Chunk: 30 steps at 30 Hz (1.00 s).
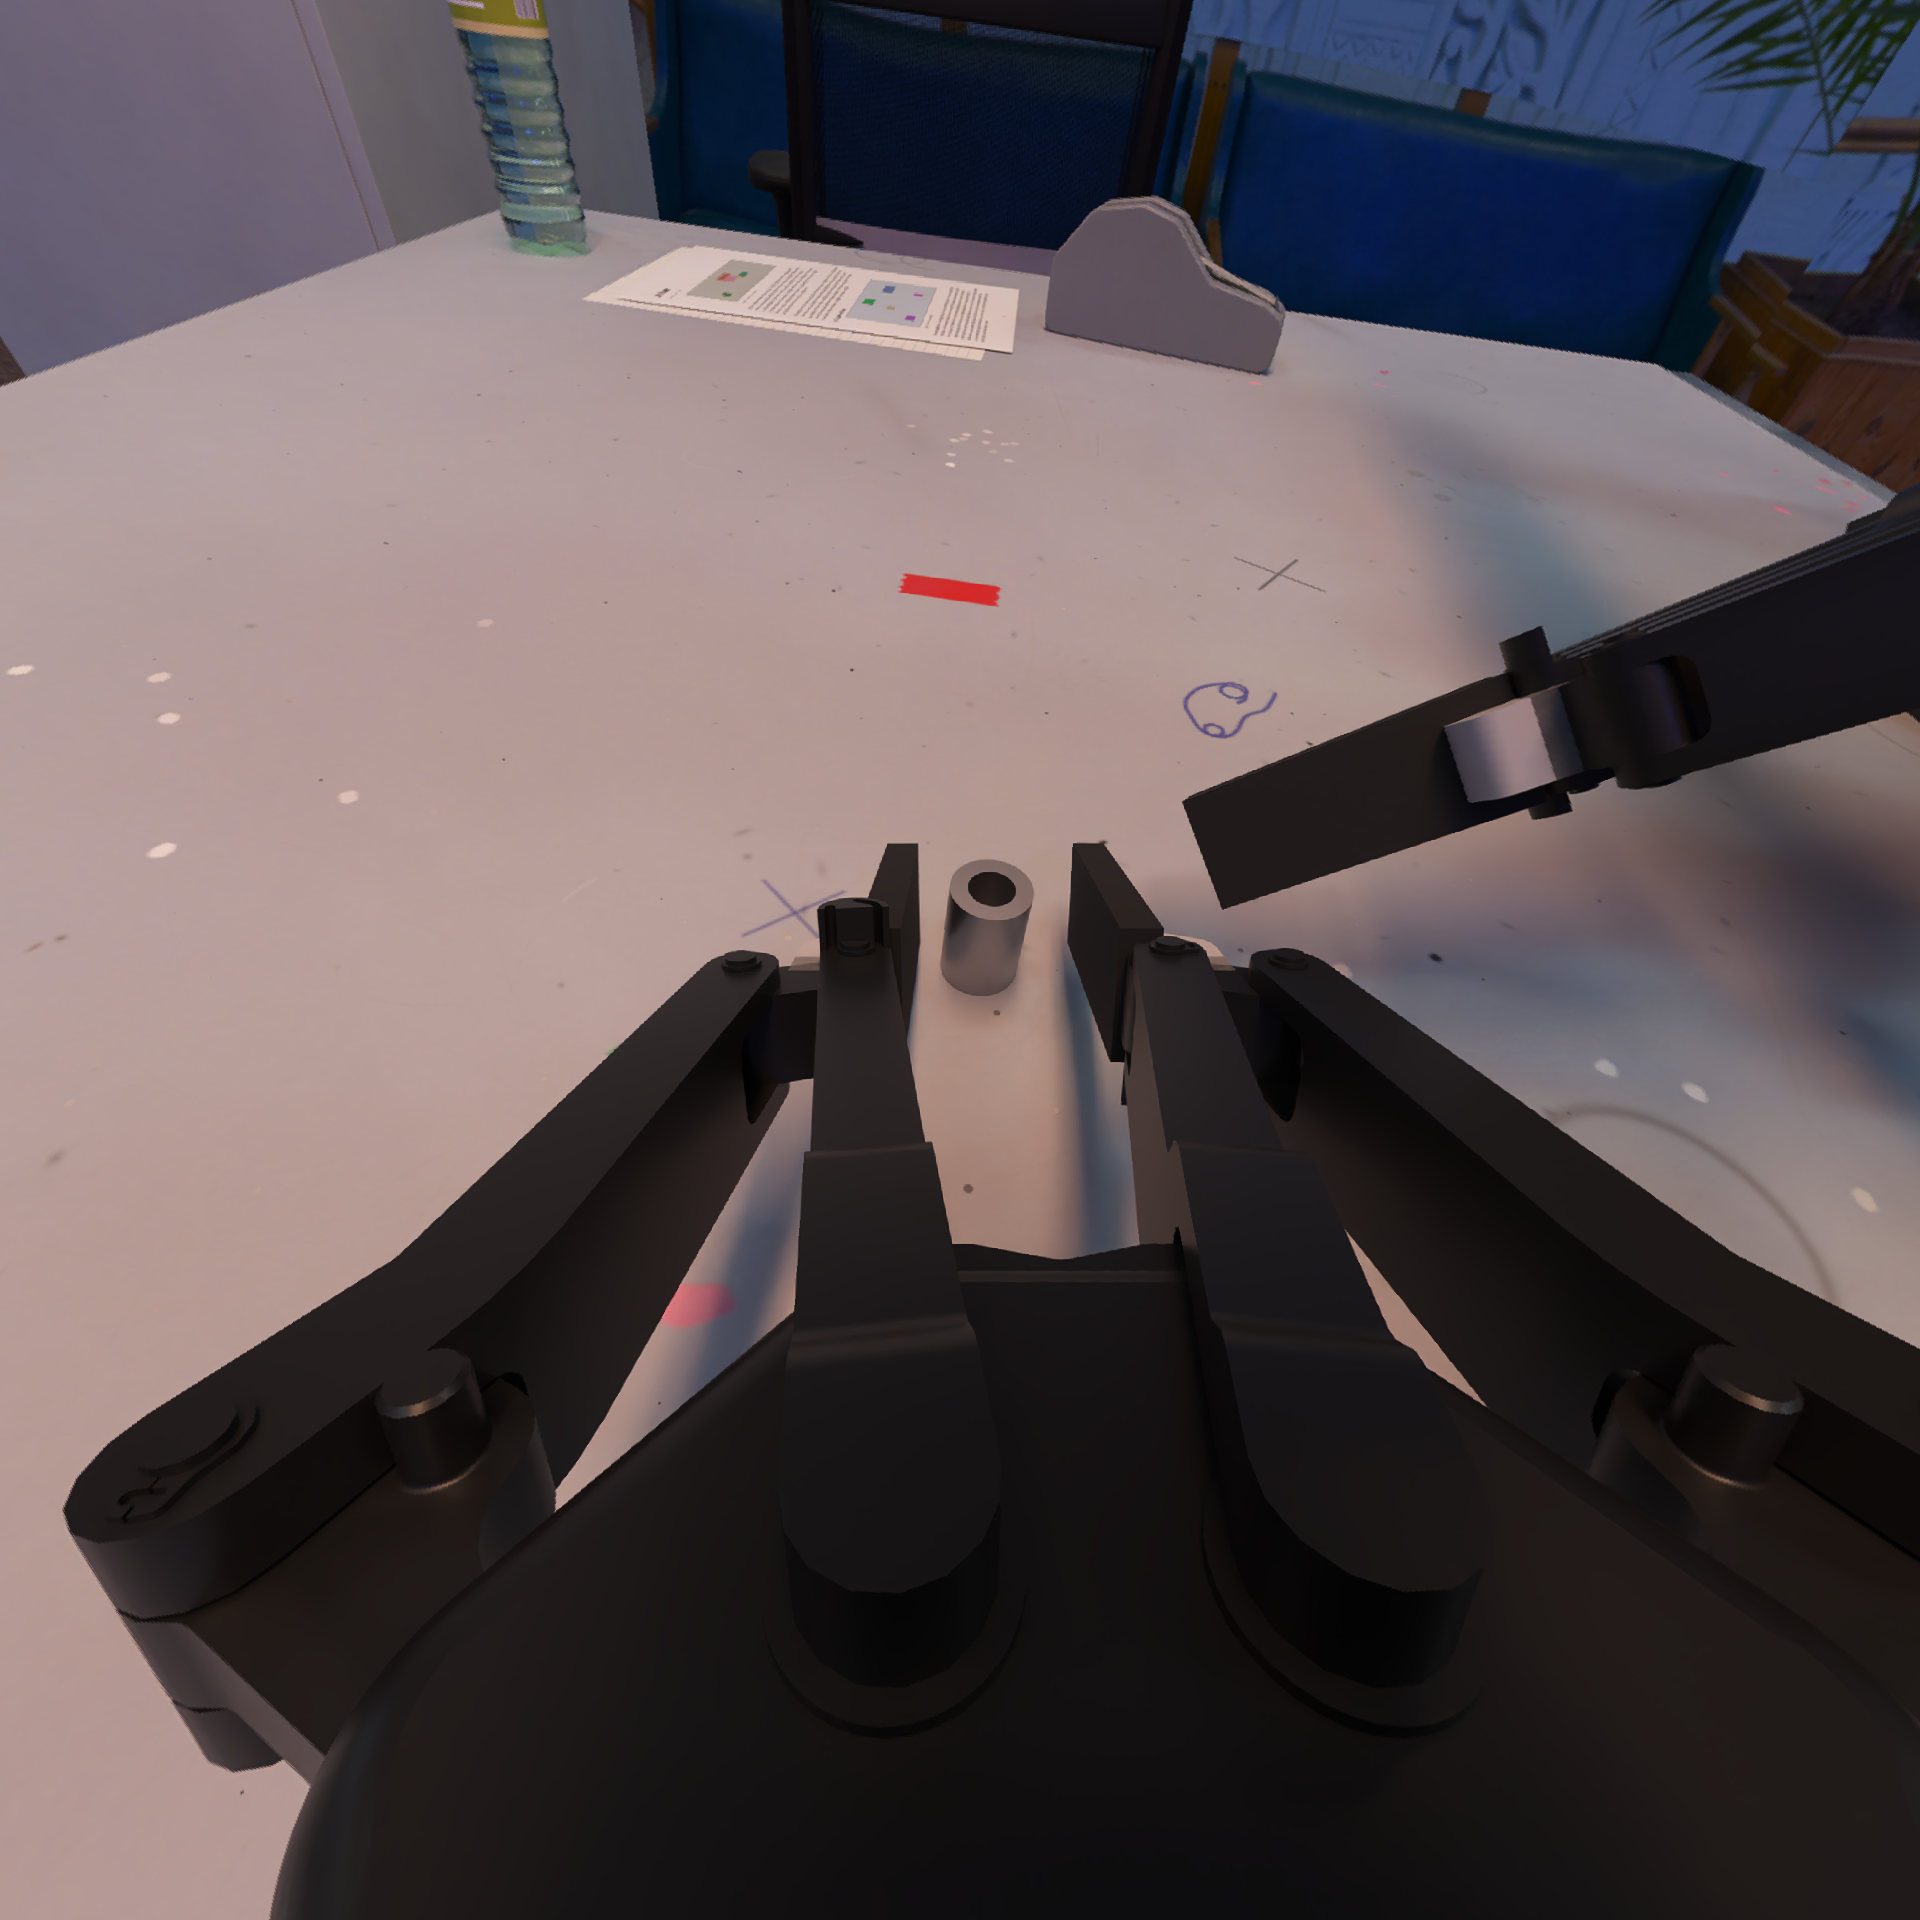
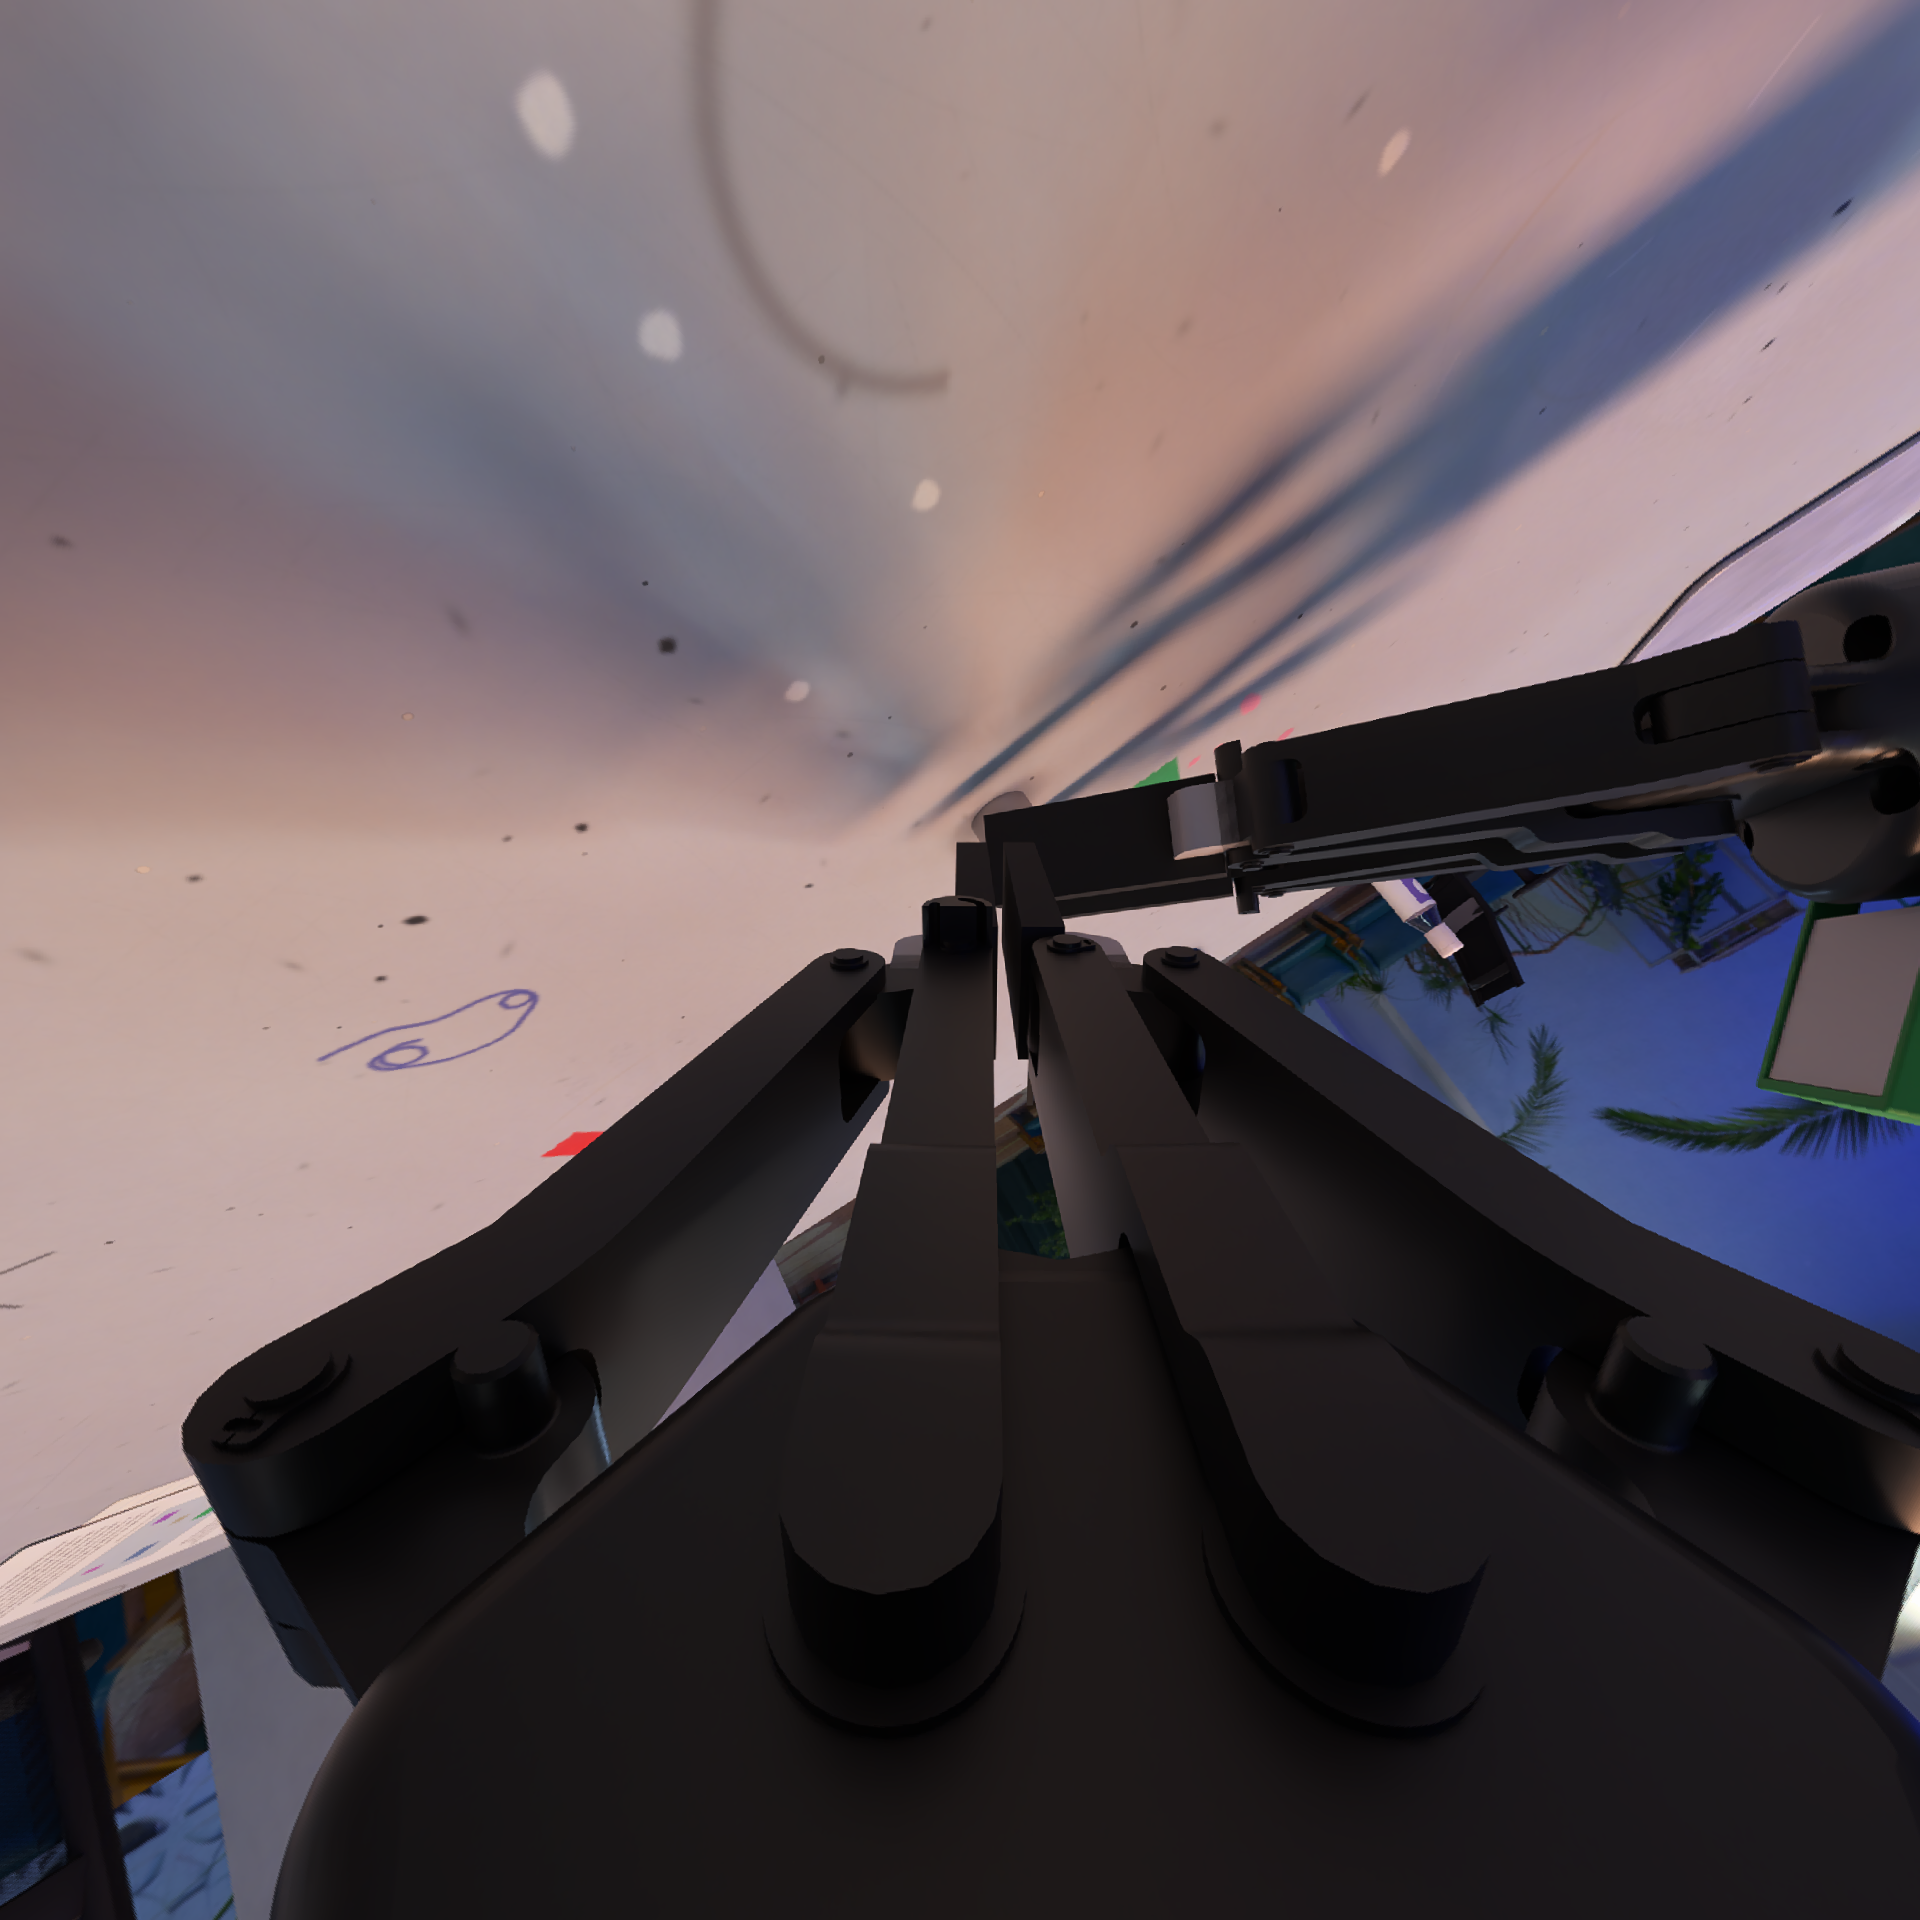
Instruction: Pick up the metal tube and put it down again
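1. Pale grey scuffed tabletop (image 1: 416, 540), pen marks & paint specks – lay under both grippers.
2. Left black two-finger gripper (image 1: 992, 914) – jaws apart, holding nothing; fingers straddled item 7, a gap on each side, no contact seen.
3. Right black two-finger gripper (image 2: 1000, 883) – fingers closed together, nothing seen between them; tips just beside the left gripper's far finger, on its right side.
4. Grey lumpy block (image 1: 1158, 291) – far ahead of left gripper, slightly right.
5. White printed paper sheets (image 1: 810, 301) – far ahead, left of block.
6. Clear ribbed plastic water bottle (image 1: 530, 156) – far ahead, left, upright at table edge.
7. Short silver metal tube (image 1: 987, 925) – stood upright on table, bore facing up, between left fingertips.
8. Red tape strip (image 1: 949, 589) – ahead of tube, well apart.

Progress, judged: tube bracketed but ungripped. Either pick not yet begun, or tube already set down & let go; cannot tell which. If former: close, lift, lower, release all left.
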### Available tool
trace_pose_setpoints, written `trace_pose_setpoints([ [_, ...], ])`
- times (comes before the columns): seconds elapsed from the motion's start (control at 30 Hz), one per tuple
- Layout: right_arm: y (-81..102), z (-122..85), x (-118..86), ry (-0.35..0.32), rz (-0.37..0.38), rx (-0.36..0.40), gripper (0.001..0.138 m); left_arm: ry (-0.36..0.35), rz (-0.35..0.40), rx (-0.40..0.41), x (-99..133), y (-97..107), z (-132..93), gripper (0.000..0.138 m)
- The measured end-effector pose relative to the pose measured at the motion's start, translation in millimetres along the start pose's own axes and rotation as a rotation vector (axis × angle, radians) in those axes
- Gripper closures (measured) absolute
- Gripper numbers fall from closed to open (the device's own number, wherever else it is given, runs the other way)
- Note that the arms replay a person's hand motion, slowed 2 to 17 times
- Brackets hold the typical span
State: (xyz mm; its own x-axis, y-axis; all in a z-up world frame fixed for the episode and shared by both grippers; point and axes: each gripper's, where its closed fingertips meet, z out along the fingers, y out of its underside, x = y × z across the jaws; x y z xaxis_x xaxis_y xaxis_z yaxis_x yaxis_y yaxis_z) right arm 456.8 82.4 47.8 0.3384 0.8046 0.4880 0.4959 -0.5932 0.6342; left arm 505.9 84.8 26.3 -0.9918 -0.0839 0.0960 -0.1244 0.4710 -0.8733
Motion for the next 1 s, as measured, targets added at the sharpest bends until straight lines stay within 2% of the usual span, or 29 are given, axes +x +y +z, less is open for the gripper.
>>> trace_pose_setpoints([
  [0.3, -0.1, 0.1, 0.0, -0.002, -0.002, -0.002, 0.135, 0.019, 0.007, -0.003, 3.3, -0.8, 0.8, 0.107],
  [1.0, -1.4, -0.6, -0.3, -0.004, -0.004, 0.002, 0.135, 0.018, 0.019, -0.029, 2.5, -0.7, 1.8, 0.109],
])
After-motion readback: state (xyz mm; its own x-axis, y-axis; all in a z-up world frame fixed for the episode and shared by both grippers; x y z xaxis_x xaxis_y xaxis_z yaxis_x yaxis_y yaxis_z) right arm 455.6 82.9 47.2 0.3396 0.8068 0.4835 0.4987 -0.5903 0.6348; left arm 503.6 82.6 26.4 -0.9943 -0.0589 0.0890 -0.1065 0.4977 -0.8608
